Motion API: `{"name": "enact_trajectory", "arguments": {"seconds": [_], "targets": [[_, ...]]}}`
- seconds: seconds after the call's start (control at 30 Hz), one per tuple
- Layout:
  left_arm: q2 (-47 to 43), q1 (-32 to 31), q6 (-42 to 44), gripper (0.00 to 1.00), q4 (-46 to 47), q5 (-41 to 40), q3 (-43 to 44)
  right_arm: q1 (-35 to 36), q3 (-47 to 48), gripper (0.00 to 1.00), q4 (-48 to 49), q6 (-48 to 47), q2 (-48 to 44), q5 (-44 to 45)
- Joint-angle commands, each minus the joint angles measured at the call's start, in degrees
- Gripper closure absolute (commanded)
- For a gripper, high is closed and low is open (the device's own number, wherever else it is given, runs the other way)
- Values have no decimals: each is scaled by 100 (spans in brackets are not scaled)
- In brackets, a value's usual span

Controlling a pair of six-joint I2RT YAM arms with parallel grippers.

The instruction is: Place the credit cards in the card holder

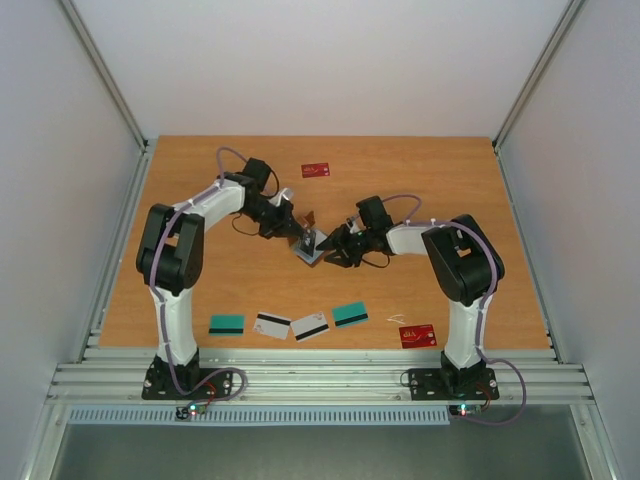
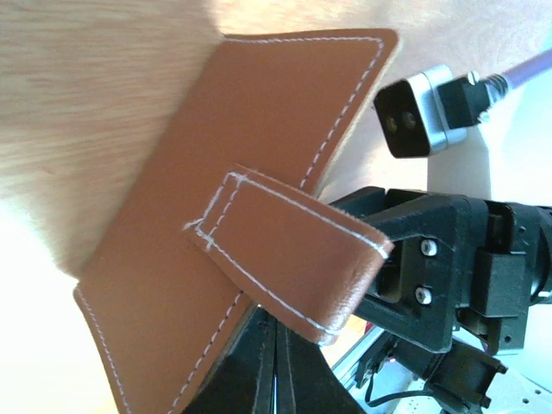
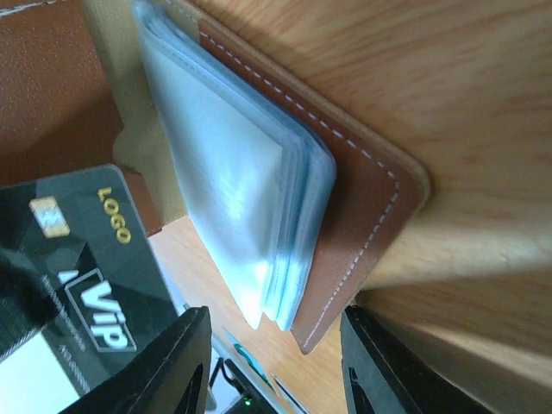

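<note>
Table centre — left gripper (image 2: 269,373) clenched on the black card, holding it at the open card holder (image 1: 311,245). The right gripper (image 3: 272,366) is spread, empty; black card (image 3: 95,285) lies against the holder's inside — seating unclear.

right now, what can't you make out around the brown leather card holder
- Left wrist: brown leather card holder shows only its back; pockets hidden.
- Right wrist: black plastic VIP card cut by frame edge.
- Top: print on far red plastic card too small.
</note>
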Motion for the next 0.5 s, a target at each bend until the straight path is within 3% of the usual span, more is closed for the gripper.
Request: {"name": "enact_trajectory", "arguments": {"seconds": [0.0, 0.47], "targets": [[231, 283, -66, 100, 176, 286, 132, 37, 247, 56, -299, -269, 100, 100], [906, 1127, -587, 100, 1082, 1024, -265, 54, 1129, 52, -971, -570, 466, 54]]}}
